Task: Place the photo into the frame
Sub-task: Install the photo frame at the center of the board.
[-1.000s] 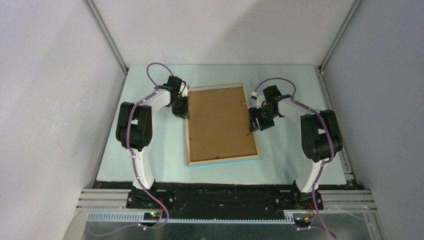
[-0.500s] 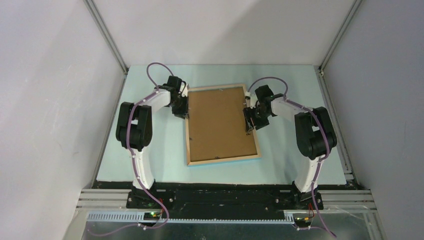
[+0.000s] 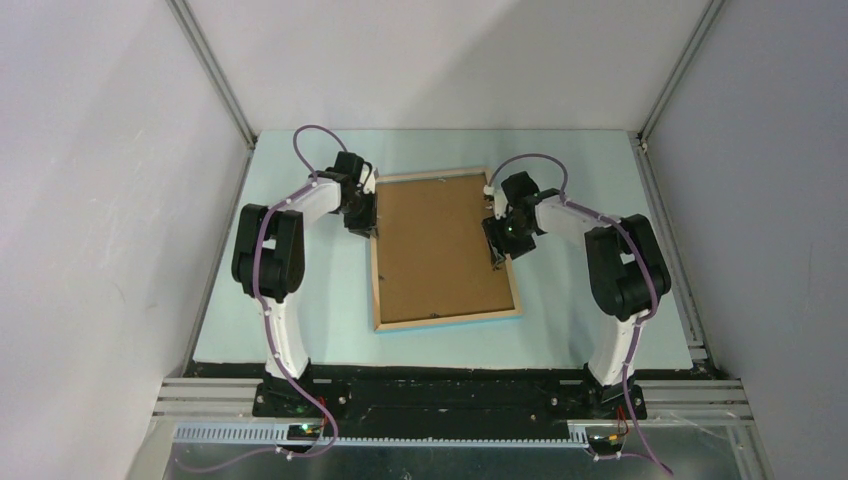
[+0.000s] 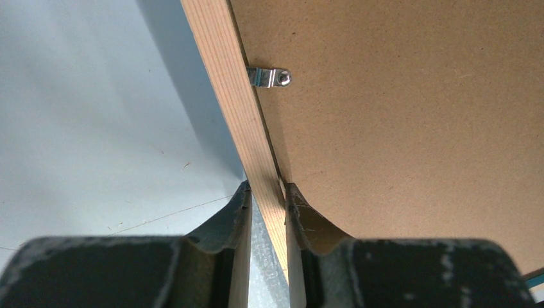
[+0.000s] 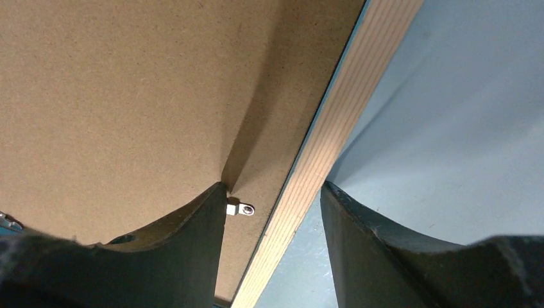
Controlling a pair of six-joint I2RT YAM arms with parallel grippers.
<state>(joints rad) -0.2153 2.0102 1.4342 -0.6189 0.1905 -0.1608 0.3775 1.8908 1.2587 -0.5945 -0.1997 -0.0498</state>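
right gripper (image 3: 497,238) has shifted inward since the earlier frame, and its jaws have narrowed slightly. left arm unchanged.

findings:
- frame lies back-up on the pale mat (image 3: 300,300), long axis running from near to far, slightly skewed. plain brown backing board (image 3: 435,245) fills it.
- photo not visible in any of the 3 views. judged to lie under the board, but cannot confirm.
- left gripper (image 4: 268,187): pressed onto the frame's left rail (image 4: 221,58), 1 finger on each side, pinching it. a metal clip (image 4: 269,77) sits further along that rail.
- right gripper (image 5: 272,189): spread, astride the right rail (image 5: 359,90), gripping nothing. inner finger is over the board, just beside a second clip (image 5: 240,209). outer finger is over the mat, close to the rail's outer face.

key relation: the right rail passes between the right fingers, nearer the outer 1, and runs along the frame's long axis. the right arm is the nearer arm to that clip. judged next step: either close on the rail or work the clip with the inner finger.

clearance: open mat on both long sides. risk: with the left rail clamped, a sideways push may skew or lift the frame.
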